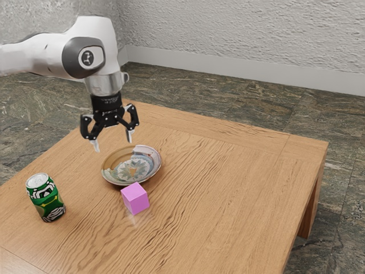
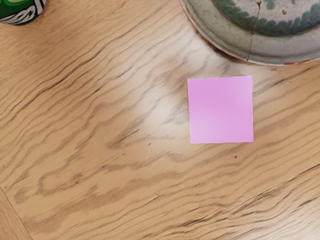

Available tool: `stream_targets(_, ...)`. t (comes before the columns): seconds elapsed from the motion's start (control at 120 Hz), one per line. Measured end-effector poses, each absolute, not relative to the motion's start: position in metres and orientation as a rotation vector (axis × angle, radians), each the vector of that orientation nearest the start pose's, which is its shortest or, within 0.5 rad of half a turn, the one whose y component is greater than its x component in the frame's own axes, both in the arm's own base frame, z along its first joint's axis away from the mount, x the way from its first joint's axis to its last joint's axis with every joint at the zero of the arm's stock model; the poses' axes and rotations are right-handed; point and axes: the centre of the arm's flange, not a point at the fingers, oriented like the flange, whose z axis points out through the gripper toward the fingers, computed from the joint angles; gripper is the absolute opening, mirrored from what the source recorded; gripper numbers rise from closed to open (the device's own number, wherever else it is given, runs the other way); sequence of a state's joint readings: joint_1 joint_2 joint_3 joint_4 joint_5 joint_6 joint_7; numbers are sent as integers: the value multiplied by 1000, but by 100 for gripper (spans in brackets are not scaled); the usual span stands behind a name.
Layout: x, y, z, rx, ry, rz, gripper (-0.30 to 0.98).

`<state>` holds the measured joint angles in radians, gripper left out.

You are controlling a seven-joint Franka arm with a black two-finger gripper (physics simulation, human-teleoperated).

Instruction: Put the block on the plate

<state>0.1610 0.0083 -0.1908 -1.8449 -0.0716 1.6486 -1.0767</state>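
Item, one black two-finger gripper (image 1: 113, 141), mounted on a white and grey jointed arm (image 1: 95, 54) that came in from the exterior view's left: open, its two pale-tipped fingers (image 1: 129, 136) spread well apart with air between them, hanging above the wooden tabletop and pointing down. Item, one small plain pink cube-shaped block (image 1: 136, 198): resting flat on the table, lower than the gripper and clear of its fingers, slightly right of the gripper in the exterior view and on the side nearer to where I stood. The wrist view looked down on its square upper face. Item, one round ceramic plate (image 1: 152, 153), glazed in tan, grey and blue-green, with a leaf-like pattern and a fine crack: set on the table, below the gripper's level, the block lying just beside its rim with a narrow strip of wood between the two. Item, one green, black and white metal drink can (image 1: 45, 197) with a silver top: upright, apart from both block and plate, toward the exterior view's left. Item, one light-brown wooden table (image 1: 228, 200), grain strongly marked, bearing the block, plate and can.
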Motion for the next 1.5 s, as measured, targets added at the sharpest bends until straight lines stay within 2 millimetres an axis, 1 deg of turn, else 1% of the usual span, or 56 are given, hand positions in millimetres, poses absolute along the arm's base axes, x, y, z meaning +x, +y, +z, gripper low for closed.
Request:
stream_targets(0.075,543,-24,472,-2619,-1608,323,69)
stream_targets(0.15,546,-30,451,-2597,-1645,312,69)
stream_targets(0.208,550,-42,438,-2594,-1655,301,69)
stream_targets(0.283,553,-61,427,-2603,-1656,280,69)
stream_targets(0.342,553,-69,410,-2593,-1664,284,69)
stream_targets(0.375,552,-67,401,-2577,-1683,286,69)
stream_targets(0.45,547,-54,386,-2533,-1743,284,69)
stream_targets(0.533,545,-42,375,-2497,-1801,272,69)
stream_targets(0.592,545,-39,367,-2479,-1827,267,69)
stream_targets(0.683,548,-39,352,-2461,-1853,269,69)
stream_targets(0.758,548,-40,344,-2448,-1868,268,69)
stream_targets(0.875,537,-39,335,-2426,-1884,263,69)
stream_targets(1.083,535,-42,324,-2404,-1900,267,69)
stream_targets(1.267,536,-42,316,-2388,-1915,270,69)
stream_targets(1.375,543,-43,321,-2400,-1938,239,69)
stream_targets(1.5,549,-43,314,-2408,-1969,213,69)
